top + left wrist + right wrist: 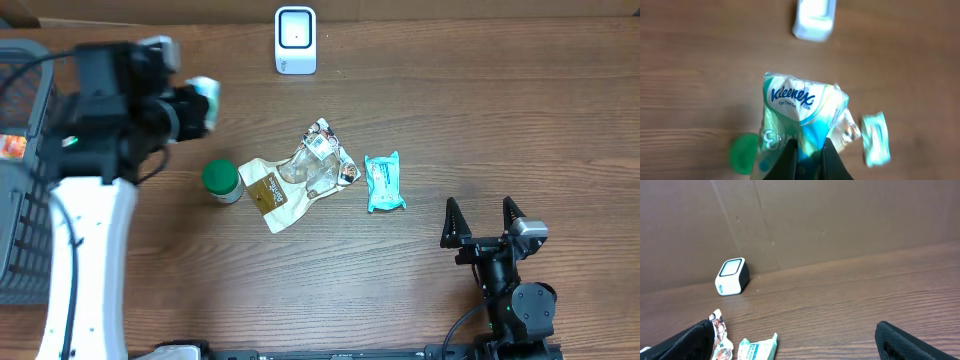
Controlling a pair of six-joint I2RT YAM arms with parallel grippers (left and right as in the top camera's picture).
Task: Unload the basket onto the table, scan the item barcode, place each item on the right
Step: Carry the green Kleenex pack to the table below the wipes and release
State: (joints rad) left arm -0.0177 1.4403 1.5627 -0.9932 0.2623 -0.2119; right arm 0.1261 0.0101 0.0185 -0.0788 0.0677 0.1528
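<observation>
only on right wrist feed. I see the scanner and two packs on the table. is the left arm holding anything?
Observer: Yes, the left gripper is shut on a Kleenex pack, held up off the table.
Operator: where relative to the scanner?
Observer: Overhead shows it to the left of the white scanner and nearer the robot, close to the basket.
Operator: anything else on the table I'm missing?
Observer: A green-lidded jar stands right beside the crumpled snack bag.

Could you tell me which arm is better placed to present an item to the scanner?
Left: the left fingers grip the soft Kleenex tissue pack, white box-shaped scanner ahead; the right fingers sit open, empty, farther off.
</observation>
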